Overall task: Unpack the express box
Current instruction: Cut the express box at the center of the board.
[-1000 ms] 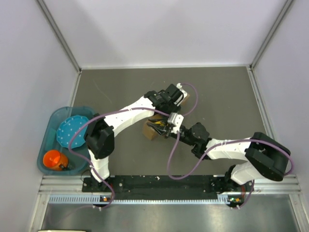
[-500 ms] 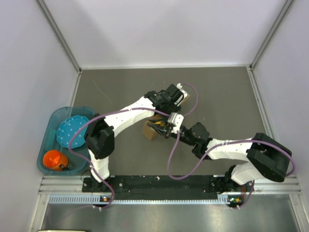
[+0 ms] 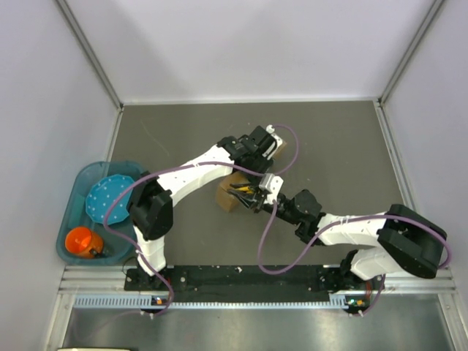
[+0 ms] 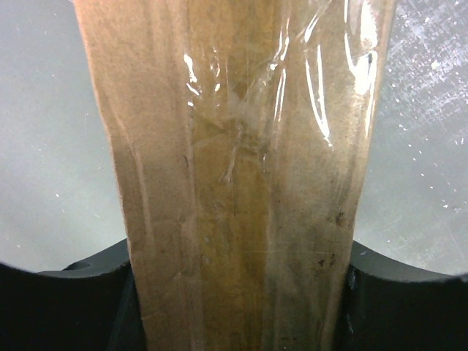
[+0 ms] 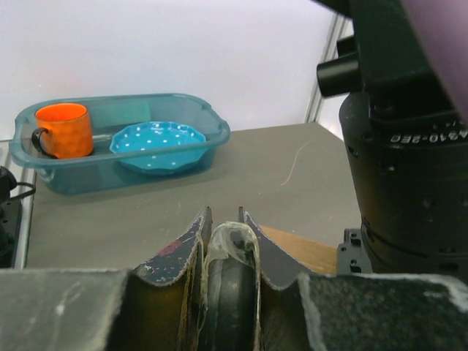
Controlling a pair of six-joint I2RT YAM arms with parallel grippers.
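Observation:
The express box (image 3: 225, 197), plain brown cardboard with clear tape, lies mid-table, mostly hidden under both arms. In the left wrist view the box (image 4: 234, 183) fills the gap between the black fingers (image 4: 88, 292), so my left gripper (image 3: 257, 146) is shut across its middle. My right gripper (image 3: 252, 196) is over the box's near-left part, shut on a small yellow-and-black utility knife (image 3: 241, 191). In the right wrist view the fingers (image 5: 186, 245) clamp the dark, tape-wrapped knife handle (image 5: 232, 285), with the cardboard (image 5: 300, 248) just beyond it.
A teal tub (image 3: 80, 219) at the table's left edge holds a blue dotted bowl (image 3: 108, 196) and an orange mug (image 3: 82, 241). Both also show in the right wrist view, the bowl (image 5: 157, 142) and mug (image 5: 64, 128). White walls enclose the grey table (image 3: 344, 146).
My right arm has shifted slightly right and towards the near edge, its gripper still over the box. The left arm and the box have not moved.

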